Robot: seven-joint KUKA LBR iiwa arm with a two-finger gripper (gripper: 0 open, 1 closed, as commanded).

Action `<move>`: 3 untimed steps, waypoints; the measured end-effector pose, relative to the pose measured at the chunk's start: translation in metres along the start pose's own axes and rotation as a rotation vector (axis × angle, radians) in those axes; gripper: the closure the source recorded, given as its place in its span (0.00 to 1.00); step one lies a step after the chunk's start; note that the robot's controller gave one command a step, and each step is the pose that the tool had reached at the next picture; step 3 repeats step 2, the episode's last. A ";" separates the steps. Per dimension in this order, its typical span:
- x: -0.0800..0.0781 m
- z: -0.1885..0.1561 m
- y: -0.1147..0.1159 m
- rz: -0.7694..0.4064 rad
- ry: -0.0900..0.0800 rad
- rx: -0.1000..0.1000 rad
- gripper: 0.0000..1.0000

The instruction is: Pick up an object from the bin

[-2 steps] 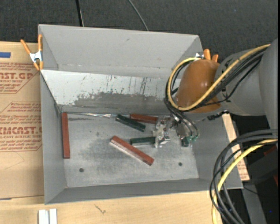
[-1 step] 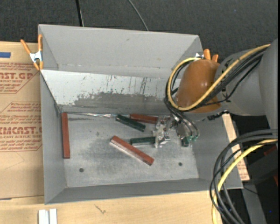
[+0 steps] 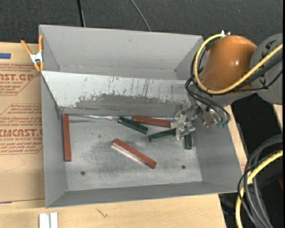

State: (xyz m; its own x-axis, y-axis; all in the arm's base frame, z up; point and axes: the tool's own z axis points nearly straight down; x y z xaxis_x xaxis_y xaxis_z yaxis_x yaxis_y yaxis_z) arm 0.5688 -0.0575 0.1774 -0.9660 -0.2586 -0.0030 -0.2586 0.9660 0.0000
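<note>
— What can't you make out from where you stand?
— The arm runs off the right edge. Its orange cover hides the wrist and the top of the bin's right wall.
— And at the gripper?
— A tangle of metal. The right ends of a dark green stick and a red-brown stick vanish under it. Just below lies a small dark green bit, too small to name.

One camera, high above the bin, tilted toward its far wall; whole bin in frame, most floor view-left of the gripper.
</note>
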 end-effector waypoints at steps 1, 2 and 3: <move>0.000 0.000 0.000 0.000 0.000 0.000 1.00; 0.002 -0.034 0.000 0.010 0.003 -0.001 1.00; 0.002 -0.034 0.000 0.010 0.003 -0.001 1.00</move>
